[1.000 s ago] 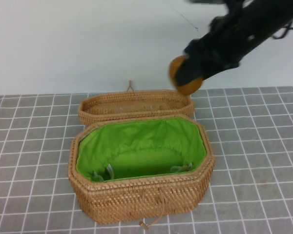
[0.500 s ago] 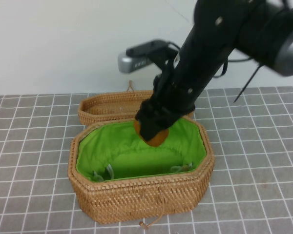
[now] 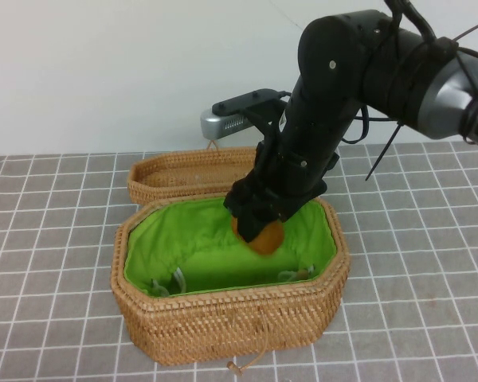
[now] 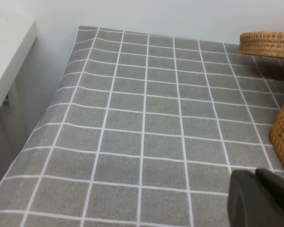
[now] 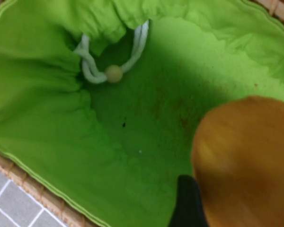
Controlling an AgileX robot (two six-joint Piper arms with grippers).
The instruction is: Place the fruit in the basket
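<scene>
right tool (image 3: 259,227): clamped on fruit (image 3: 260,237), inside basket (image 3: 223,318) mouth, above green lining | fruit: likely light, firm, smooth and slip-prone; hold across widest girth | lid (image 3: 183,171): beyond tool | left tool (image 4: 260,198): apart over worktop (image 4: 132,132), finger state unclear

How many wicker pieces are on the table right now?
2: the green-lined basket in front, where the right gripper holds the fruit, and the shallow lid behind it. Left gripper sits parked aside.
</scene>
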